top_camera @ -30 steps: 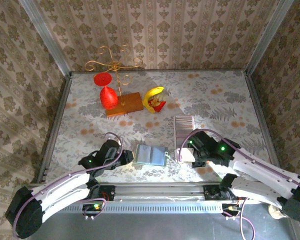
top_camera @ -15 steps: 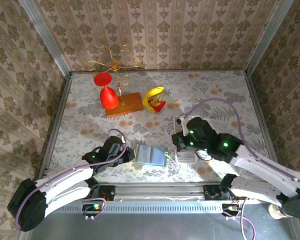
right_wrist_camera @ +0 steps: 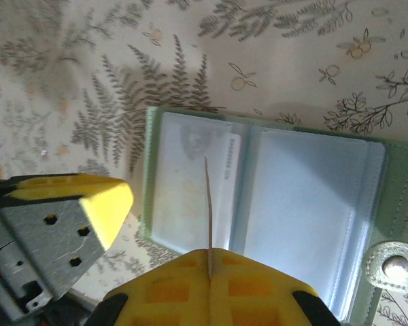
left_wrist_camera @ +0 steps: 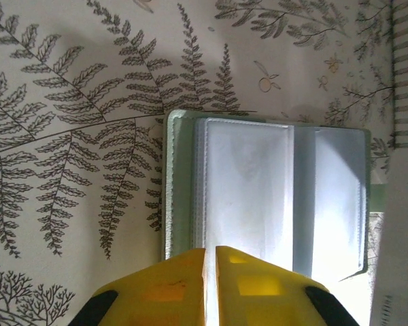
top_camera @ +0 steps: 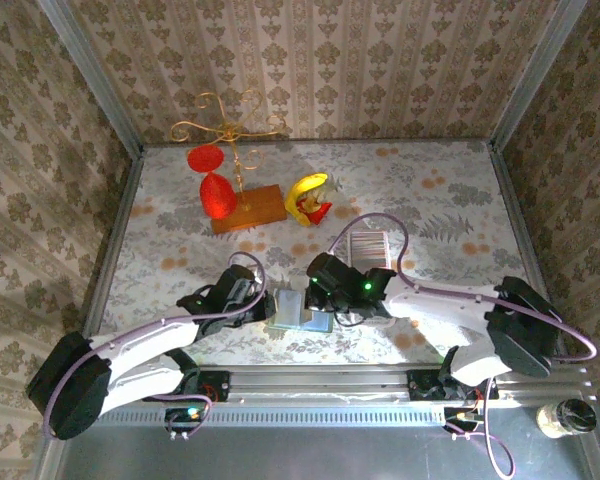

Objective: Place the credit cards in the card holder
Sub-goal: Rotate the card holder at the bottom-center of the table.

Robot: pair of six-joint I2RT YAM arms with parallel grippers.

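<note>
Top external view: I read the card holder (top_camera: 298,310) lying open at lower centre of the frame, on the patterned table (top_camera: 430,190). The left gripper (top_camera: 269,305) sits at its left edge, and the right gripper (top_camera: 316,298) hangs over it. The credit-card strip (top_camera: 370,247) lies just up and right of the holder, with the right arm's cable crossing in front of it. A gold jewellery stand (top_camera: 225,130) on a wooden base (top_camera: 250,208), hung with an upside-down red wine glass, and a yellow banana toy (top_camera: 306,192) occupy the upper centre, well apart from the holder.

Left wrist view: the yellow fingers (left_wrist_camera: 156,288) are pressed together with only a hairline gap between them, at the holder's bottom edge. I cannot tell whether they pinch it. The clear sleeves face up.

Right wrist view: the jaws are clamped on a single credit card (right_wrist_camera: 207,204), held upright and seen edge-on above the holder's left sleeve. The snap tab (right_wrist_camera: 393,266) is at lower right.
</note>
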